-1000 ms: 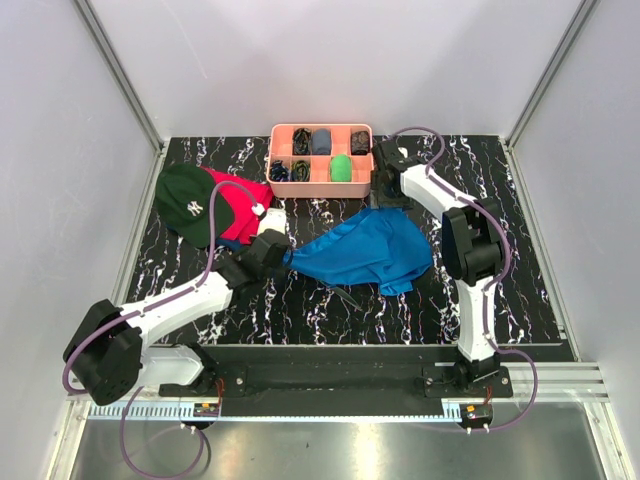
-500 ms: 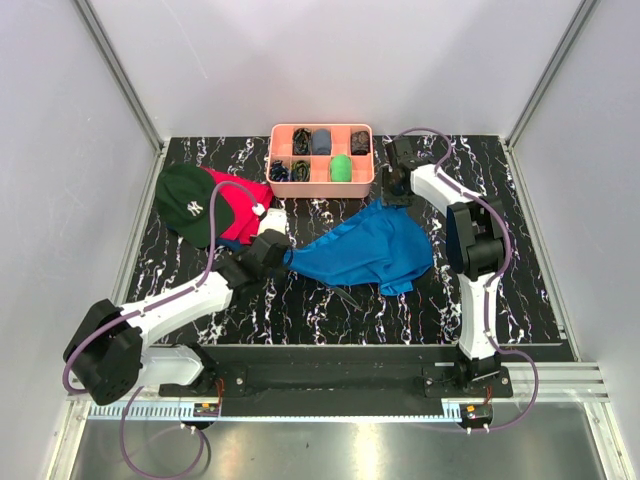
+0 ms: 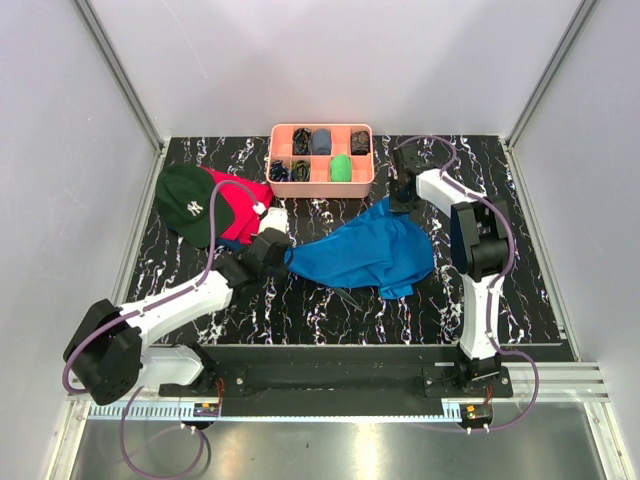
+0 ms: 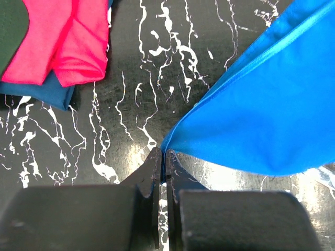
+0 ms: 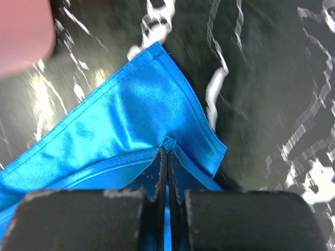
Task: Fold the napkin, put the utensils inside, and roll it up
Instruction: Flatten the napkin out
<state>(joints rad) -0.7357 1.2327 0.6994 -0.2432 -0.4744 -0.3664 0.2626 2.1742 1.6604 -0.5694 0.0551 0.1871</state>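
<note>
Both wrist views show what the top view cannot: the left gripper is pinched shut on a napkin corner, and the right gripper is clamped on a hem fold. From above, the napkin lies mid-table, its long axis running from centre-left up towards the tray's right end. Since a second ago the right gripper has shifted rightward, drawing its corner out; the left has stayed.

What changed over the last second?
The right gripper, shut on the napkin's far corner, shifted rightward, pulling that corner along. The left gripper stayed shut on the napkin's left corner; cap, red cloth and tray are unchanged.
</note>
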